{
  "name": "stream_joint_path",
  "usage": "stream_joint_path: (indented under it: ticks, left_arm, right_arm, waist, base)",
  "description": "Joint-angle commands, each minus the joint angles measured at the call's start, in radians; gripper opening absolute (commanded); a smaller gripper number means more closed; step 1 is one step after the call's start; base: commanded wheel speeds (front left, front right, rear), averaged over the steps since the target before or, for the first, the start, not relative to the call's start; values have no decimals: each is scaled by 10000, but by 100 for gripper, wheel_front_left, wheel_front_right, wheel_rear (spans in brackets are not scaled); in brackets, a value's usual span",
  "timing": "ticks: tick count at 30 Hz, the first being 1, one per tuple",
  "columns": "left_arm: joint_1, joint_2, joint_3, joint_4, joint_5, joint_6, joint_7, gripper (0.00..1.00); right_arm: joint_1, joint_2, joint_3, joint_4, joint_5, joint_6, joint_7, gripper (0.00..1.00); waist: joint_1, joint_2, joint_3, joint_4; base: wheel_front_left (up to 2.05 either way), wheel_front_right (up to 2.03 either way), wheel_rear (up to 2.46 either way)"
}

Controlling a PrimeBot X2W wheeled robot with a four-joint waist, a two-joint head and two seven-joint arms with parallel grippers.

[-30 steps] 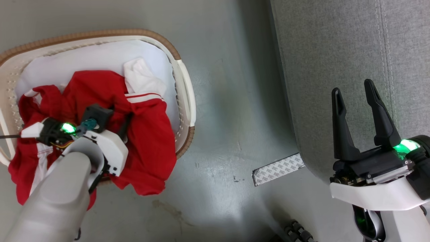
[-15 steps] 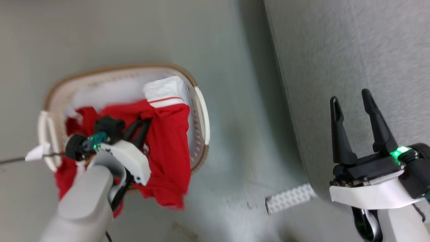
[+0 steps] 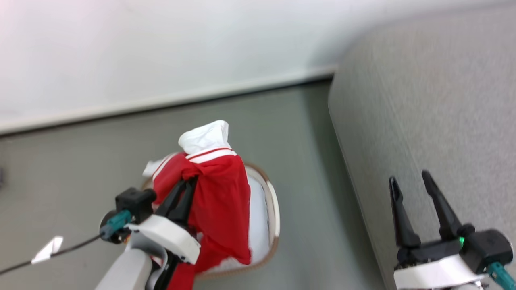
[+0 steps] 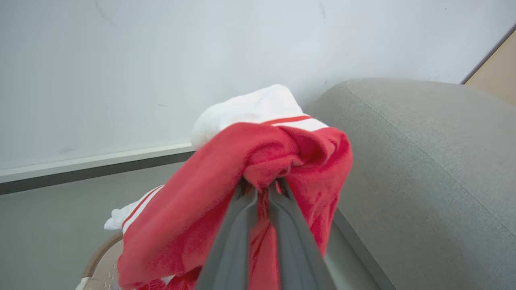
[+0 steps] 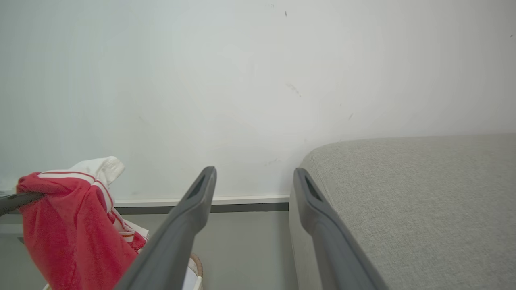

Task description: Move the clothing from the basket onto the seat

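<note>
Bare floor point(image 3: 310, 169) between basket point(image 3: 275, 209) and seat point(image 3: 435, 121); seat top open, wall point(image 3: 161, 48) behind.

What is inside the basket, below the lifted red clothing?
White cloth shows along the right side of the basket. The clothing, pinched in the left gripper, hangs over the rest, so anything else in there is hidden.

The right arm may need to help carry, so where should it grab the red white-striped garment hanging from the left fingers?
Probably the white trimmed end of the bright red striped fabric garment: it stands free above where the left fingers pinch. Come in from the side of the light grey fabric sofa, where the open right fingers are.
</note>
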Motion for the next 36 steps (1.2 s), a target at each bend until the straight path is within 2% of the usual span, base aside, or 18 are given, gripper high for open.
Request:
stream_joint_path:
  ticks: [1,9,21,27,32,36]
  left_arm:
    - [331,-50,97,-259,50,75,-6,0]
    - [1802,-173,566,-1783,-23,308,-7,0]
    - [2756,265,669,-3889,-250,663,439,0]
    - [2910,417,466,-4807,-267,611,863,0]
    - [2806,438,208,-5267,-243,514,1121,0]
    - [2712,378,-78,-5459,-218,421,1285,0]
  right_arm:
    - [280,-40,-44,67,11,-23,7,100]
    - [1263,-40,69,322,14,-21,7,100]
    - [1476,-35,402,-49,-281,-21,7,100]
    - [598,-66,2288,20,-641,-21,7,100]
    - [-780,-802,4594,577,161,-21,7,100]
    - [-1822,-1234,5868,1105,902,-21,7,100]
  waist:
    - [4,0,-1421,603]
    - [4,0,-2944,753]
    - [4,0,-3302,961]
    - [4,0,-3174,938]
    - [4,0,-3126,897]
    - [4,0,-3114,904]
  base:
    - [0,0,0]
    - [0,0,0]
    - [0,0,0]
    - [0,0,0]
    - [0,0,0]
    - [0,0,0]
